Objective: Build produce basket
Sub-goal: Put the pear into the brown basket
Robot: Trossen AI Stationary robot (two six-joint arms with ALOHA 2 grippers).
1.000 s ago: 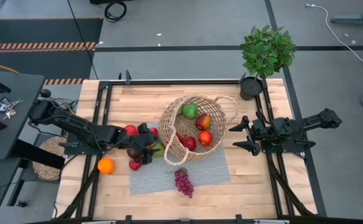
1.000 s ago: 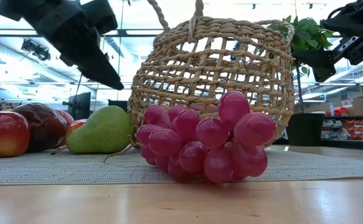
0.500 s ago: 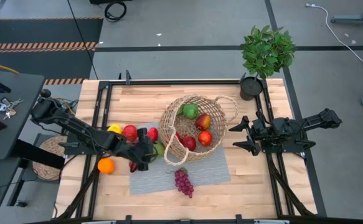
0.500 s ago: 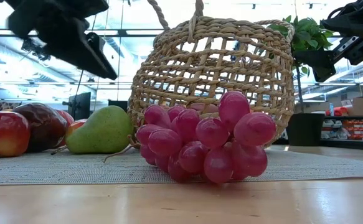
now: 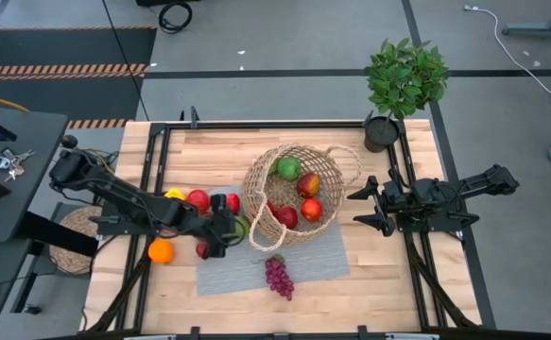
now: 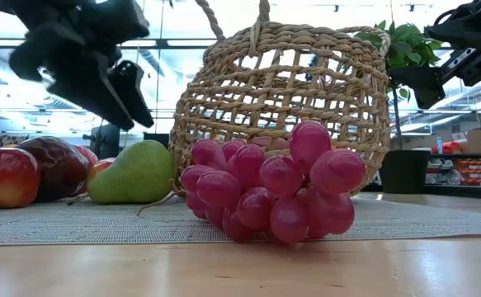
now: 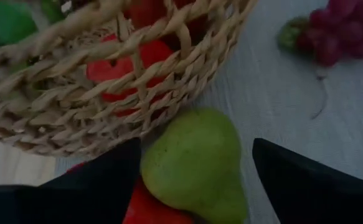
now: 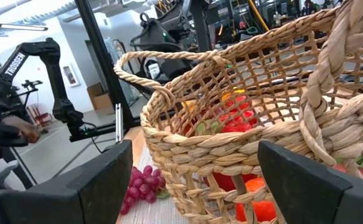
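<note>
The wicker basket [image 5: 294, 194] stands half on a grey mat [image 5: 313, 257] and holds several fruits, among them a green one [image 5: 289, 168] and red ones [image 5: 311, 210]. A green pear [image 7: 197, 165] lies on the mat against the basket's left wall, partly over a red fruit [image 7: 149, 210]. My left gripper [image 5: 224, 229] hangs open just above the pear [image 6: 137, 172], slanting down, one finger on either side of it. Purple grapes [image 5: 278, 276] lie on the mat's near part. My right gripper [image 5: 363, 206] waits open and level, right of the basket.
Left of the basket lie two red apples [image 5: 198, 199], a yellow pepper [image 5: 173, 195] and an orange [image 5: 161, 250]. A potted plant [image 5: 403, 80] stands at the far right corner. A black frame [image 5: 152, 189] runs along the table's edges.
My left gripper has shifted a little toward the table's near edge and the pear, uncovering the apples and the yellow pepper. It has rolled about its own line, and both fingers now show side by side over the pear. The fruits have not moved.
</note>
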